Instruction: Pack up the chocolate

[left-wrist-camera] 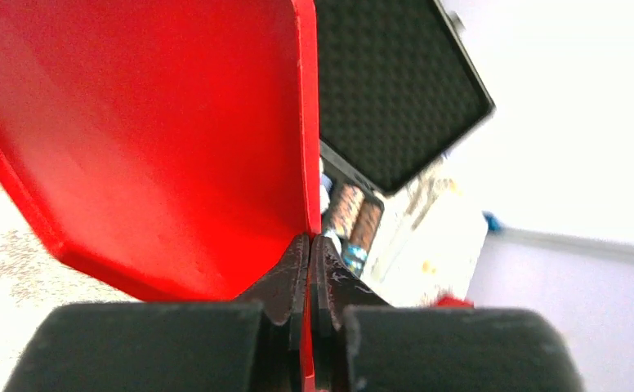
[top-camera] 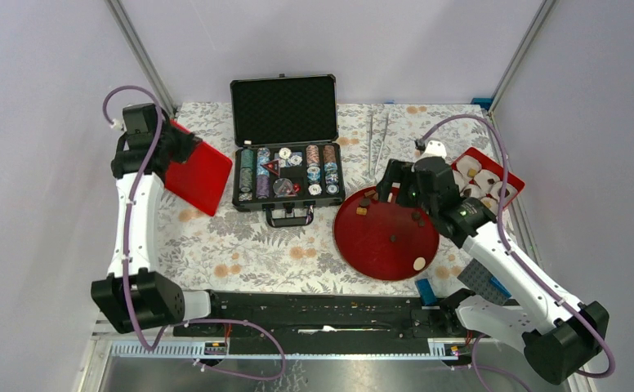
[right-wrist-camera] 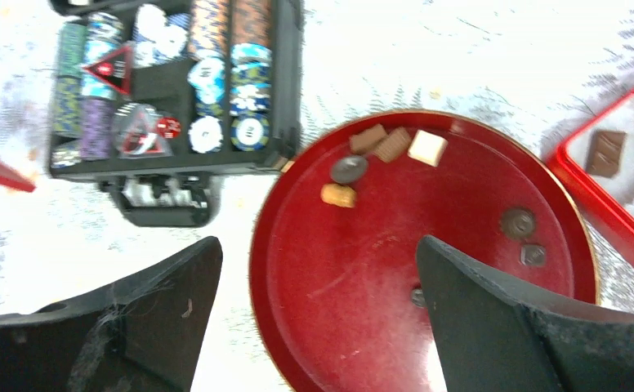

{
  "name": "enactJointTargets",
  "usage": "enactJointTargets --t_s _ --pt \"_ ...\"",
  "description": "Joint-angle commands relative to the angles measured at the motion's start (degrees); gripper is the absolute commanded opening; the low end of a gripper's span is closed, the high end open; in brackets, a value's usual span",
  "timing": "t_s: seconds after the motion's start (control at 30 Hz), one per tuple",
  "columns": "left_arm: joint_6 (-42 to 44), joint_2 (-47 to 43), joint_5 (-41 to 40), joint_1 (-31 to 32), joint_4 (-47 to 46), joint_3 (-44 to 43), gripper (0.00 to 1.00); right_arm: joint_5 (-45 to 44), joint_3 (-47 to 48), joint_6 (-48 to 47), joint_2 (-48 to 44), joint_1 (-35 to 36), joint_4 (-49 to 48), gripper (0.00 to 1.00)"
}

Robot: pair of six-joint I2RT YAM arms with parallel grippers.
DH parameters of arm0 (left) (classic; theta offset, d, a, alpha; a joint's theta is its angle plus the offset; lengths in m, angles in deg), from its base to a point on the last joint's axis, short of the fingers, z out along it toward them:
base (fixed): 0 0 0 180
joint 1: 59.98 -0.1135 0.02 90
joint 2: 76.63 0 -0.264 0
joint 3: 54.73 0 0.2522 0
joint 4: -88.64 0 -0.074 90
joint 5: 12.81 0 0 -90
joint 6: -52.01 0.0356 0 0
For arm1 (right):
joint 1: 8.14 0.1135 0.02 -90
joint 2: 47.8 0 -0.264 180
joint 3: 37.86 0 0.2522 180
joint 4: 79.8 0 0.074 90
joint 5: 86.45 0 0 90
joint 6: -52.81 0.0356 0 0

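Note:
Small chocolate pieces lie on a round red plate (right-wrist-camera: 363, 278): two brown bars (right-wrist-camera: 379, 141), a cream cube (right-wrist-camera: 426, 148), a dark disc (right-wrist-camera: 349, 169), a tan lump (right-wrist-camera: 338, 194) and dark pieces (right-wrist-camera: 517, 221) by the right rim. More chocolate pieces lie in the red box (top-camera: 507, 174) with white paper cups. My right gripper (right-wrist-camera: 318, 245) hangs open over the plate's back edge, holding nothing. My left gripper (left-wrist-camera: 310, 238) is shut on the edge of a flat red lid (left-wrist-camera: 150, 139), lifted at the far left (top-camera: 202, 175).
An open black case (top-camera: 287, 175) of poker chips stands at the back centre, its lid upright. Metal tongs (top-camera: 377, 135) lie behind the plate (top-camera: 386, 233). A blue brick (top-camera: 426, 287) and a grey baseplate (top-camera: 481, 282) sit near the right arm's base.

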Motion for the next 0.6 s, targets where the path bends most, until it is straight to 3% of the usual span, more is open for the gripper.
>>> enactJointTargets --t_s 0.0,0.1,0.2,0.27,0.37,0.47,0.53,0.57 --pt "11.6 -3.8 8.6 4.5 -1.6 -4.1 0.00 7.2 4.3 1.0 0.6 -0.1 -2.7 0.96" --pt "13.8 -5.7 15.5 7.2 -1.5 -4.2 0.00 14.7 5.7 0.8 1.8 -1.1 -5.2 1.00" --pt "15.7 -6.7 23.4 10.5 -1.5 -4.7 0.00 36.4 10.0 -0.1 6.0 -10.6 -4.1 1.00" --pt "17.4 -7.1 27.2 12.6 -1.1 -5.8 0.00 45.8 12.2 0.5 7.6 -16.5 -4.6 1.00" --pt "20.7 -7.4 30.3 15.8 2.0 -8.8 0.00 49.2 15.0 2.2 7.9 -16.9 -6.8 1.00" --pt "21.7 -9.0 32.1 18.3 2.2 -8.3 0.00 50.3 14.7 9.6 7.8 -16.9 -13.6 1.00" --pt "21.0 -10.0 32.2 19.8 1.5 -7.0 0.00 47.6 14.4 15.9 7.8 -16.0 -17.0 0.99" --pt "20.1 -10.2 32.2 20.5 0.6 -6.2 0.00 43.4 16.0 16.3 8.5 -14.5 -13.8 0.99"
